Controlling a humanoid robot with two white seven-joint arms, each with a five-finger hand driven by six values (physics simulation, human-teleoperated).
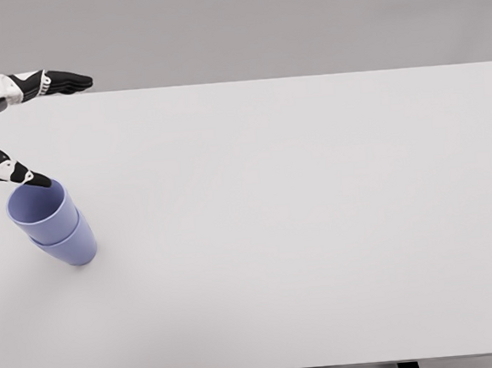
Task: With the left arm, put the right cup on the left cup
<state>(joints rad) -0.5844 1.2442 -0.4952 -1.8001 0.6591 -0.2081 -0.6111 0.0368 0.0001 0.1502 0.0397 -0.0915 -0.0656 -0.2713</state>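
Note:
Two lavender-blue cups stand nested at the table's left side, the upper cup (39, 214) sitting inside the lower cup (73, 245), and the stack leans slightly left. My left hand (64, 130) comes in from the left edge and is open. Its black fingers (66, 81) stretch flat to the right, well above and behind the cups. The thumb (25, 176) points down-right, its tip right at the upper cup's back rim. Nothing is held in the hand. The right arm is out of view.
The white table (301, 231) stretches wide to the right of the cups. Its front edge runs along the bottom of the picture, with two dark legs showing below it.

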